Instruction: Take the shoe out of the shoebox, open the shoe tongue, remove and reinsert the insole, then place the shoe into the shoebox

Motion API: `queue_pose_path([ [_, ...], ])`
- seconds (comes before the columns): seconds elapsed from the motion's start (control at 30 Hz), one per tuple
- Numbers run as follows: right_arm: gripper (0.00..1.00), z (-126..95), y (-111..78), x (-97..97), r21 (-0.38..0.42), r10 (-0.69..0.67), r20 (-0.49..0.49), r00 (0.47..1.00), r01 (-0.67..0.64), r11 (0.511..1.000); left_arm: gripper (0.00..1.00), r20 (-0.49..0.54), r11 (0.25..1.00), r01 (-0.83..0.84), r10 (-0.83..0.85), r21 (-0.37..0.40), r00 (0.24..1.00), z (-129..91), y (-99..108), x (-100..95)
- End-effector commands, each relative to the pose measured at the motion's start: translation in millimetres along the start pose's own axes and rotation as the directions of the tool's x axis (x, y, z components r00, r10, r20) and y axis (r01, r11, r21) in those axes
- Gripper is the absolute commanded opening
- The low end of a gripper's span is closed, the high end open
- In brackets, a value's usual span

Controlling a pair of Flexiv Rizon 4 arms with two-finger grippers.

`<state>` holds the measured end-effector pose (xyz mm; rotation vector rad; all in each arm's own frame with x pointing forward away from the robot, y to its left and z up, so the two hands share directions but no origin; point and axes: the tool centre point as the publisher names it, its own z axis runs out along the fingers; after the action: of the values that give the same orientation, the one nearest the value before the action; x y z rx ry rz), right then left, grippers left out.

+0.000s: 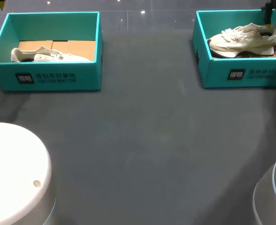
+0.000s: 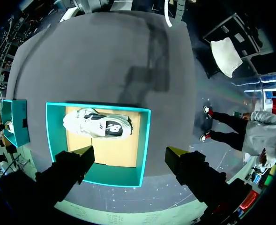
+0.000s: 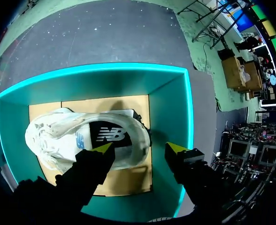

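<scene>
**Clerk:** Item one, shoe (image 1: 243,40). Location?

**Checker:** Inside the right shoebox (image 1: 250,75), far right of the surface (image 1: 142,140), on the cardboard floor. Long axis runs along the box, side to side. The toe points to the middle of the surface and the heel to the outer wall.

**Clerk:** Right pincer (image 3: 140,149)?

**Checker:** Hovers over the heel end. The fingers are spread and nothing is gripped. One finger is above the shoe's side, the other above the bare cardboard by the wall.

**Clerk:** Step in hand?

**Checker:** Judged to be the first, taking the shoe out. It has not been lifted yet.

**Clerk:** Next move calls for?

**Checker:** Probably a descent onto the heel collar, a closing along the shoe's length, then a lift high enough to clear the box walls.

**Clerk:** Item two?

**Checker:** A second shoe (image 1: 48,56) in the left shoebox (image 1: 44,77). It lies along the near wall, with the toe apparently towards the middle too.

**Clerk:** Left pincer (image 2: 130,151)?

**Checker:** High above that box, fingers wide apart, holding nothing.
</scene>
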<state>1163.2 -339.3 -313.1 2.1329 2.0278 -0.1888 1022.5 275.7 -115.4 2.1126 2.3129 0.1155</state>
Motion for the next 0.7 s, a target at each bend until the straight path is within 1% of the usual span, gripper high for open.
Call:
queue_pose_path([
  [0.03,0.66,10,6.1,-0.7,0.016,0.002,-0.001,1.0,-0.002,1.0,1.0,-0.002,1.0,0.0,0.0,-0.002,1.0,-1,-1,0.1],
  [0.27,0.52,24,3.0,-0.8,0.036,0.008,-0.014,1.0,-0.008,0.999,1.0,-0.002,1.0,0.0,0.0,-0.002,1.0,-1,-1,0.1],
  [0.33,0.55,27,2.5,-0.2,0.041,0.011,-0.018,1.0,-0.01,0.999,1.0,-0.002,1.0,0.0,0.0,-0.002,1.0,-1,-1,0.1],
  [0.53,0.55,34,2.2,0.4,0.048,0.017,-0.028,0.999,-0.016,0.999,1.0,-0.002,1.0,0.0,0.0,-0.002,1.0,-1,-1,0.1],
  [0.6,0.58,35,2.4,0.3,0.048,0.019,-0.028,0.999,-0.017,0.999,1.0,-0.002,1.0,0.0,0.0,-0.002,1.0,-1,-1,0.1],
  [0.63,0.56,36,2.5,0.0,0.048,0.019,-0.028,0.999,-0.018,0.999,1.0,-0.002,1.0,0.0,0.0,-0.002,1.0,-1,-1,0.1],
  [0.7,0.55,37,2.7,-0.3,0.049,0.021,-0.027,0.999,-0.02,0.999,1.0,-0.002,1.0,0.0,0.0,-0.002,1.0,-1,-1,0.1],
])
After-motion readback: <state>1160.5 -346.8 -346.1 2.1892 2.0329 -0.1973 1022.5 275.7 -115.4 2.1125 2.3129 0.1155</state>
